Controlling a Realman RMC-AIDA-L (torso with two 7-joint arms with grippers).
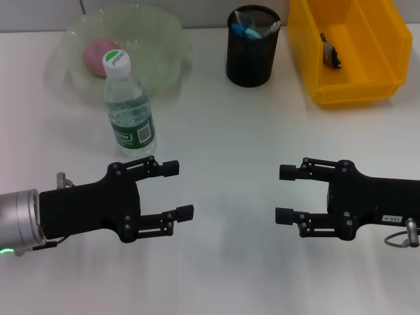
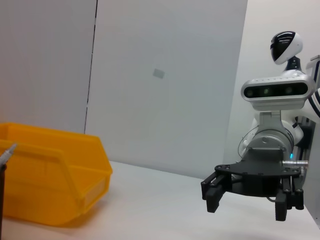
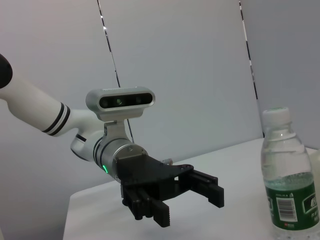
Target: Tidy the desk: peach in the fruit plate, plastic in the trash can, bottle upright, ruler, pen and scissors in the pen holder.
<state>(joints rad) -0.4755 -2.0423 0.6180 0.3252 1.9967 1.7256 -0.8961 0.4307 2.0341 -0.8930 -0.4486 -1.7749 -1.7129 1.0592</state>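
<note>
Head view: matte pink round peach (image 1: 98,50) inside translucent scalloped green fruit plate (image 1: 167,39).
Bottle: clear ribbed plastic bottle (image 1: 129,108), upright, beside plate.
Pen holder: black wire-mesh pen holder (image 1: 252,56), items inside.
Trash can: glossy yellow trash can (image 1: 315,59).
Left gripper (image 1: 182,190): fingers apart, empty.
Right gripper (image 1: 283,194): fingers apart, empty.

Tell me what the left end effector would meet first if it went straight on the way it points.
Probably the right end effector: the left end effector points across the bare desk at it, both open. The bottle stands off that line.
</note>
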